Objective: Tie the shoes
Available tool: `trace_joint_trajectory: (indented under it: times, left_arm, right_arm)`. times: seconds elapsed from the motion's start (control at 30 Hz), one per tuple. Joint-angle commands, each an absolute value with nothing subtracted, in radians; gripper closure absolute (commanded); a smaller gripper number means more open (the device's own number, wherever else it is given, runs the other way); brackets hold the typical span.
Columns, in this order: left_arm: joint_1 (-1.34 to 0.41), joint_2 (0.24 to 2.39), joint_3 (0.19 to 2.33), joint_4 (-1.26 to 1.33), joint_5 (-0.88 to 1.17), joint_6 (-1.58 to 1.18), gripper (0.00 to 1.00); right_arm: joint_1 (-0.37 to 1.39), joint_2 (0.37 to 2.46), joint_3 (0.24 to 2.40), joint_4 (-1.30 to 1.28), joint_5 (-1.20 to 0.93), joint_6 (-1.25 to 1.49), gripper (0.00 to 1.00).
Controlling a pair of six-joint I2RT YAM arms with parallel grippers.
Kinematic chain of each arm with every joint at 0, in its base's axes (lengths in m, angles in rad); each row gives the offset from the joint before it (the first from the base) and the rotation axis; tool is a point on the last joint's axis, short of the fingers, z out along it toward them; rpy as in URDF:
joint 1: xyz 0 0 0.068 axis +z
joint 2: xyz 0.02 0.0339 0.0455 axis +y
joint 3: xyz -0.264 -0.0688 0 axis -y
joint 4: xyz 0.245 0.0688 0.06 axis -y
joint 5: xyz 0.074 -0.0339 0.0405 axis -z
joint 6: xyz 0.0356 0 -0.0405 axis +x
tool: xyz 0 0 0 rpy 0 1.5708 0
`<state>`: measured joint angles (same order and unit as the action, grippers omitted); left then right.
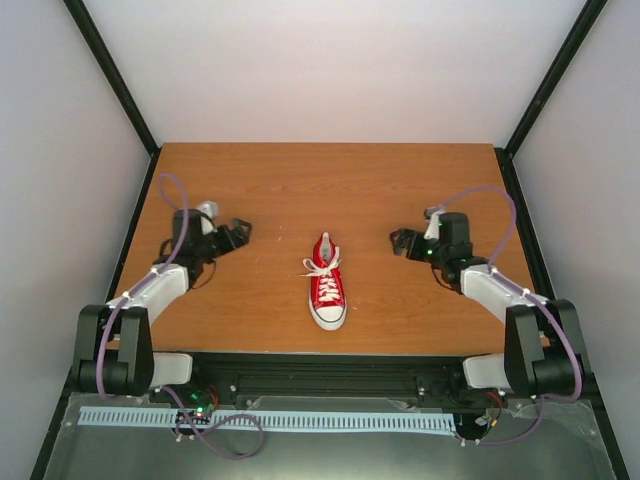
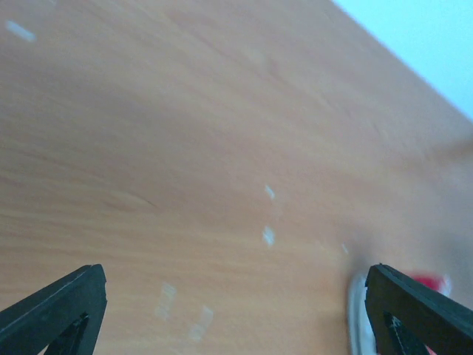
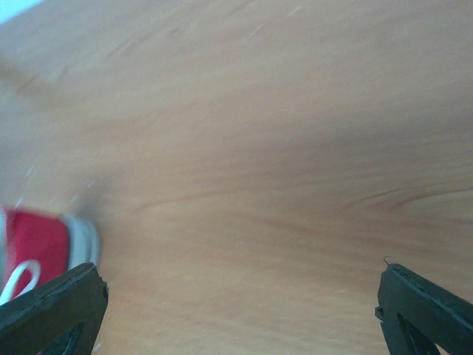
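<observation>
Sneaker (image 1: pixel 327 285): laces (image 1: pixel 322 266) tied in a bow.
Left fingers (image 2: pixel 59 307): spread wide, empty, well left of it.
Right fingers (image 3: pixel 425 307): same, well right.
Remaining: no tying.

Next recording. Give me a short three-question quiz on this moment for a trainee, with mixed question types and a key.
1. True or false: the left tool and the right tool are both open and hold nothing.
2. The red sneaker has its white toe cap pointing: A) toward the near edge of the table; B) toward its far edge; C) toward the left tool.
3. Fill in: the red sneaker lies ____ the two tools, touching neither.
Key: 1 true; 2 A; 3 between.
</observation>
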<state>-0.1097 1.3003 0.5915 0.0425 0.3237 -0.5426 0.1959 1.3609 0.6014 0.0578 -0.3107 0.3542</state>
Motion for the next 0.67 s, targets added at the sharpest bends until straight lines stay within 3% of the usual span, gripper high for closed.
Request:
trace_joint_trajectory:
  times: [0.0,0.1,0.23,0.3,0.63]
  left_arm:
    - [0.103,1.29,0.65,0.043,0.326,-0.561,0.02]
    - [0.234,1.252,0.633,0.084,0.24,-0.561,0.02]
    - [0.249,1.158,0.562,0.133,-0.144,-0.468,0.0]
    - [0.249,1.146,0.497,0.212,-0.24,-0.434,0.0]
    - [0.249,1.273,0.462,0.356,-0.154,-0.382,0.0]
  right_arm:
    - [0.071,1.271,0.595,0.086,-0.173,0.33,0.0]
    - [0.005,1.207,0.544,0.157,-0.042,0.33,0.0]
    - [-0.059,1.139,0.465,0.266,0.176,0.335,0.0]
    - [-0.066,1.135,0.427,0.333,0.308,0.321,0.0]
    - [-0.067,1.284,0.435,0.408,0.433,0.297,0.0]
